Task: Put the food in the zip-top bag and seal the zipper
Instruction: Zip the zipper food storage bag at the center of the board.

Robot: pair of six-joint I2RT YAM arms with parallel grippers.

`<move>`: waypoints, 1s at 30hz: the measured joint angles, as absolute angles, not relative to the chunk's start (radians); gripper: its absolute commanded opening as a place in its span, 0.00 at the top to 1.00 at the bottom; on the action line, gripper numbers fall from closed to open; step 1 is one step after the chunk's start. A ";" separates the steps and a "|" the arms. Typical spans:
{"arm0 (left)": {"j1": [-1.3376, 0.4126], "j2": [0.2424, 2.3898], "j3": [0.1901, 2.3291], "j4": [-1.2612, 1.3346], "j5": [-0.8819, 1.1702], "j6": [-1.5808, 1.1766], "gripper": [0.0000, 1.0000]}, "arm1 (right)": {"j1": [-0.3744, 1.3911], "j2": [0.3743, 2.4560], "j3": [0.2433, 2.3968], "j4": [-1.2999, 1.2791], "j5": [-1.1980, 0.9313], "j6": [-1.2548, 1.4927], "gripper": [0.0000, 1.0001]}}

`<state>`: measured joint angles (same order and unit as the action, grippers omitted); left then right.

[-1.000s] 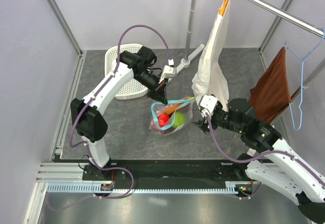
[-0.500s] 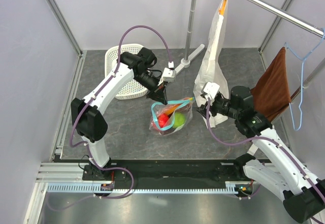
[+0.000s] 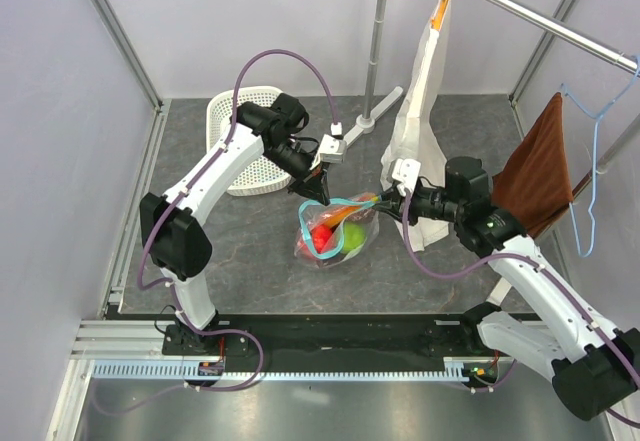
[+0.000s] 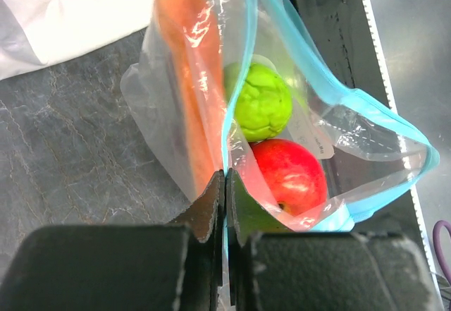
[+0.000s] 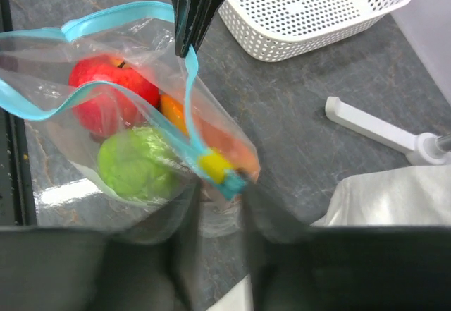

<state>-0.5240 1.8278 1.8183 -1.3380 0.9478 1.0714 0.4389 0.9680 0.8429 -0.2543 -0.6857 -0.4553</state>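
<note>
L claw (image 4: 225, 181) pinched shut on zip-top bag (image 4: 151, 96) rim, R claw (image 5: 217, 209) blurred, grip unclear, apple (image 4: 292, 173) behind plastic

text: none readable | labels: none legible | numbers: none seen

Grey marbled tabletop (image 3: 250, 261) w/ a white perforated plastic basket (image 3: 225, 111) at far left, near the back wall. Centre-rear: an upright grey metal pole (image 3: 378, 31) rises from a white foot (image 3: 385, 101) lying flat on the top. A long white cloth hangs from an orange clip (image 3: 444, 1) on a slanted metal rail (image 3: 540, 21). At right, a brown cloth (image 3: 535, 176) is draped on a light-blue wire hanger (image 3: 592, 161), hooked at the rail's right end. Pale lilac walls (image 3: 60, 111) on 3 sides.
</note>
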 measured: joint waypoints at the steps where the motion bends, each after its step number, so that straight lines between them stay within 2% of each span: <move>1: -0.524 1.828 1.818 -1.338 0.948 1.075 0.98 | 0.439 0.972 0.843 -0.255 -0.689 -0.458 0.89; 2: -0.524 1.828 1.818 -1.338 0.947 1.077 0.98 | 0.438 0.974 0.844 -0.255 -0.693 -0.459 1.00; 5: -0.522 1.828 1.818 -1.338 0.948 1.081 0.92 | 0.436 0.973 0.846 -0.255 -0.698 -0.466 1.00; 6: -0.522 1.828 1.818 -1.338 0.948 1.081 0.85 | 0.436 0.971 0.846 -0.255 -0.699 -0.467 1.00; 8: -0.522 1.828 1.819 -1.338 0.949 1.081 0.77 | 0.436 0.964 0.846 -0.255 -0.699 -0.468 1.00; 9: -0.521 1.829 1.822 -1.339 0.952 1.079 0.66 | 0.436 0.960 0.846 -0.255 -0.699 -0.468 1.00; 12: -0.509 1.842 1.864 -1.347 0.968 1.050 0.55 | 0.436 0.950 0.847 -0.255 -0.700 -0.446 1.00; 13: -0.501 1.847 1.885 -1.351 0.974 1.031 0.41 | 0.436 0.950 0.850 -0.255 -0.700 -0.431 1.00; 14: -0.488 1.851 1.913 -1.351 0.982 1.005 0.01 | 0.436 0.949 0.857 -0.256 -0.701 -0.405 1.00; 17: -0.429 1.832 1.971 -1.327 1.040 0.902 0.00 | 0.437 0.947 0.877 -0.268 -0.702 -0.353 1.00; 20: -0.403 1.727 1.892 -1.188 1.038 0.776 0.00 | 0.444 0.941 0.910 -0.313 -0.705 -0.325 1.00; 25: -0.575 1.449 1.641 -0.909 0.898 0.622 0.00 | 0.446 0.943 0.963 -0.390 -0.707 -0.318 1.00; 28: -0.677 1.377 1.597 -0.813 0.836 0.560 0.00 | 0.446 0.945 0.986 -0.430 -0.707 -0.317 1.00; 30: -0.706 1.380 1.596 -0.755 0.780 0.525 0.12 | 0.446 0.947 0.992 -0.445 -0.707 -0.317 1.00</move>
